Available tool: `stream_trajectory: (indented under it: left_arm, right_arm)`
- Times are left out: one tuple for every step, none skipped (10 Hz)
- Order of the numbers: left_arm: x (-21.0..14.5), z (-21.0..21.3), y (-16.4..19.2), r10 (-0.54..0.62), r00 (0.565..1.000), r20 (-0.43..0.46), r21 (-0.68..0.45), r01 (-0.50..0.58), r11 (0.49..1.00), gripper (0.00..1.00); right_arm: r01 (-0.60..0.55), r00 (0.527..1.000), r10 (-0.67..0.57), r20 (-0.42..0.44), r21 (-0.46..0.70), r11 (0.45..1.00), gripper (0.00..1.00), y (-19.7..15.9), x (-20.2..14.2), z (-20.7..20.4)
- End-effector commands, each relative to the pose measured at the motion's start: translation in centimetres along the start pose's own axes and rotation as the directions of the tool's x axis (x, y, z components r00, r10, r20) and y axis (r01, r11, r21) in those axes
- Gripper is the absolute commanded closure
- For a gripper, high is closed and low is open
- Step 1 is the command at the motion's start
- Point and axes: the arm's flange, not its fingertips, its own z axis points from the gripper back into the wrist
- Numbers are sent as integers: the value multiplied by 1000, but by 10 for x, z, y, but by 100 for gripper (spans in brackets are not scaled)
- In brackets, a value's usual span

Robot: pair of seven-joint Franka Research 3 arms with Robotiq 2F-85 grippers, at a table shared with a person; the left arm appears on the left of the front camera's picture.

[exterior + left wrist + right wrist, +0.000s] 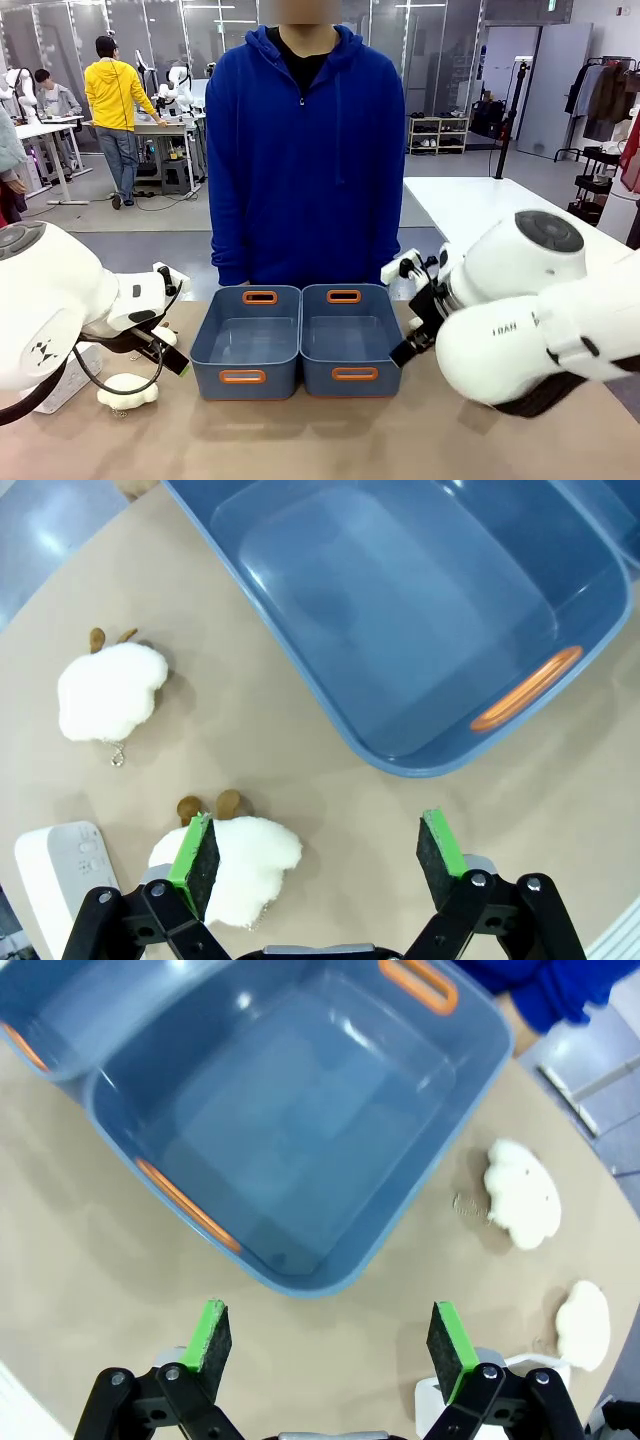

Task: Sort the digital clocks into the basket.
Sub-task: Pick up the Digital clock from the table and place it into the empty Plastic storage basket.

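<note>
Bright, even light falls from overhead, leaving only faint, soft shadows on the bench [330,440]. Pale glints sit inside the basket [280,1130]; all views are sharp, though the wrist views bow outward at their edges.

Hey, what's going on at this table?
The job is sorting white clocks into a basket, but nothing is picked up yet. The left gripper and right gripper hang open over the table. The left basket and right basket are empty. One clock lies beside a soft cloud toy.
</note>
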Motion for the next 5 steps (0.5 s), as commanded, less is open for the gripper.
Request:
stream_trajectory:
  left_arm:
    - [19, 47, 11, -2, 999, -42, -148, -4, 989, 0]
    - [21, 66, 20, 25, 999, -47, -245, -35, 969, 0]
    - [20, 84, 34, 91, 994, -65, -366, -109, 924, 0]
    - [15, 105, 51, 118, 992, -52, -499, -128, 857, 0]
    - [6, 120, 71, 213, 977, -18, -594, -182, 784, 0]
  right_arm:
    - [-27, 1000, 27, 2, 104, 994, 0, -32, 31, 48]
    - [-20, 1000, 20, 4, 167, 986, 0, -44, 36, 63]
    - [-4, 1000, 4, -2, 239, 971, 0, -55, 39, 76]
    - [55, 998, -57, -6, 346, 936, 0, -73, 37, 87]
    - [100, 993, -116, 4, 476, 874, 0, -91, 28, 98]
